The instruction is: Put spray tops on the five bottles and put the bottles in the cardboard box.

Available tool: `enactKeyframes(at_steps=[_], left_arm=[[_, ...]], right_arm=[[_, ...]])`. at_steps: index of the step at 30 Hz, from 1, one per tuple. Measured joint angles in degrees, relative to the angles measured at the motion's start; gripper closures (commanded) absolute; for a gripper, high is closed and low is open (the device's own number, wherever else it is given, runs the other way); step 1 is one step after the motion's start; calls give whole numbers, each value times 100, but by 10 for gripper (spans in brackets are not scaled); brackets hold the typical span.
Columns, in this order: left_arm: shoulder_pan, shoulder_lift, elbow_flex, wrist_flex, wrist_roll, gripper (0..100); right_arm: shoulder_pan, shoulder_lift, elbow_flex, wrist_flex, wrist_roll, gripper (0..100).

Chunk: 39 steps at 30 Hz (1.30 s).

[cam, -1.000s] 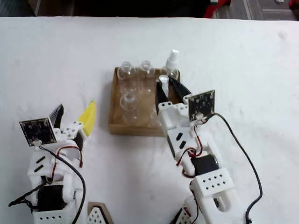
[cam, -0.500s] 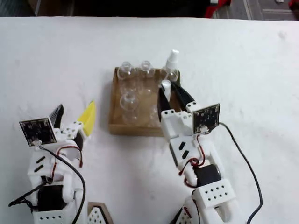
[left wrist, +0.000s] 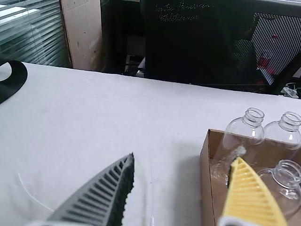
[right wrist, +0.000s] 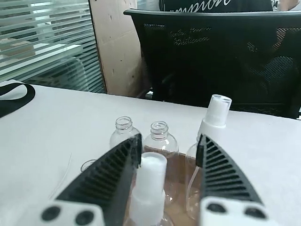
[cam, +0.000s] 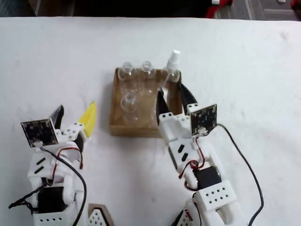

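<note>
The cardboard box point(cam: 134, 129) sits mid-table. Three clear bottles stand in it uncapped: two in the far row point(cam: 125, 70) point(cam: 146, 68) and one nearer point(cam: 129, 101). A bottle with a white spray top point(cam: 173, 61) stands at the box's far right corner. My right gripper point(cam: 173, 93) is open over the box's right side. Another spray-topped bottle point(right wrist: 150, 183) stands between its fingers, close to one finger. My left gripper point(cam: 76, 106) is open and empty above the table left of the box, with one grey and one yellow finger point(left wrist: 249, 197).
A piece of cardboard point(cam: 101, 214) lies at the near edge between the arms. A black cable point(cam: 244, 160) trails from the right arm. A black curved object point(left wrist: 11, 80) lies on the table far to the left. A dark chair point(right wrist: 225, 56) stands beyond the table.
The right gripper has opened wider, letting go of the spray-topped bottle in the box, and drawn back a little toward its base. The left arm has stayed still.
</note>
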Motion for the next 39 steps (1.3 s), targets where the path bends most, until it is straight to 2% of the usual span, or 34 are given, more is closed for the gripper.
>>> enactKeyframes(at_steps=[8, 16, 22, 24, 26, 29, 34, 39], left_arm=[[0, 0, 0, 0, -44, 703], [0, 0, 0, 0, -44, 703], [0, 0, 0, 0, -44, 703], [0, 0, 0, 0, -44, 703], [0, 0, 0, 0, -44, 703], [0, 0, 0, 0, -44, 703], [0, 0, 0, 0, -44, 703], [0, 0, 35, 0, -44, 703]], right_arm=[[-18, -325, -149, 308, 0, 837], [492, -1380, -1284, 2716, 0, 837], [1433, -1767, -1327, 4229, 0, 841], [1741, -1793, -1327, 4554, 0, 891], [1969, -1873, -1152, 4607, 0, 984], [2101, -1916, -580, 4413, 0, 957], [2119, -1846, 404, 3587, 0, 981], [2163, -1846, 651, 3191, 0, 982]])
